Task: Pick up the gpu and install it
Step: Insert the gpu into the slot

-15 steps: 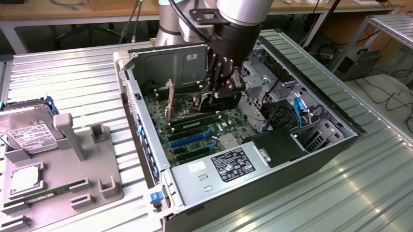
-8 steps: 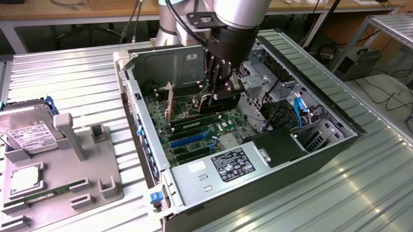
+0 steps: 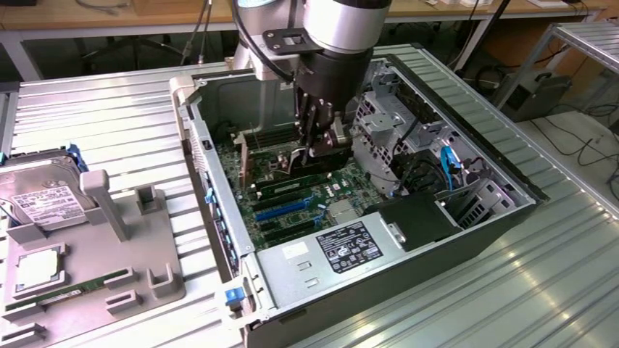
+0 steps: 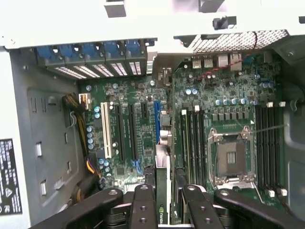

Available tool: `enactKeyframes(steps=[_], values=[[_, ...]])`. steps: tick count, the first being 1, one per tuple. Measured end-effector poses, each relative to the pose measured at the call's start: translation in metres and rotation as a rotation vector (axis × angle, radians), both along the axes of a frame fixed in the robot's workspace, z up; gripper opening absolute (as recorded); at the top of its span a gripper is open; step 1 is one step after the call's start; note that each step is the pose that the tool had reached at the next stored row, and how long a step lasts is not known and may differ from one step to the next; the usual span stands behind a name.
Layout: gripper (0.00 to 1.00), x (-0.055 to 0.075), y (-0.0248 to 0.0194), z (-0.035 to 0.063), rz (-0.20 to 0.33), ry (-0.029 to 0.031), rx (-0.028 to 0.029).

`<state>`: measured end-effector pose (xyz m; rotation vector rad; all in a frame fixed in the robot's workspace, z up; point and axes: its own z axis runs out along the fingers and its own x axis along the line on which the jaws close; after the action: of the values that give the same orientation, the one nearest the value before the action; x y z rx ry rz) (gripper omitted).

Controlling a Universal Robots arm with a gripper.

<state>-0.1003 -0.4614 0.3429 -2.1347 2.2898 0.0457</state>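
The gpu (image 3: 327, 161), a thin dark card, hangs inside the open computer case (image 3: 208, 167) just above the motherboard (image 3: 290, 196), and my gripper (image 3: 314, 148) is shut on it. In the wrist view the gpu (image 4: 162, 191) is seen edge-on, green with a small logo, clamped between the black fingers (image 4: 143, 205) of my gripper (image 4: 166, 193). Its far end, with a silver metal part, reaches toward the blue expansion slot (image 4: 156, 119) and the rear slot openings (image 4: 119, 69). The card runs roughly parallel to the slots. I cannot tell whether it touches a slot.
A grey fixture tray (image 3: 159, 283) on the exterior view's left holds a silver hard drive (image 3: 43, 199), a processor chip (image 3: 37, 267) and a green memory stick (image 3: 68, 290). Inside the case are the power supply (image 3: 338, 250), drive cage (image 3: 387, 119), CPU socket (image 4: 231, 160) and cables (image 4: 76, 112).
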Motion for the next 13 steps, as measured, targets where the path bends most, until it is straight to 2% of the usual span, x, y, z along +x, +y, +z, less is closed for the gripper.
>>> enactKeyframes(steps=[13], values=[[0.26, -0.012, -0.0015, -0.0212, 0.068, -0.0024, 0.0005]])
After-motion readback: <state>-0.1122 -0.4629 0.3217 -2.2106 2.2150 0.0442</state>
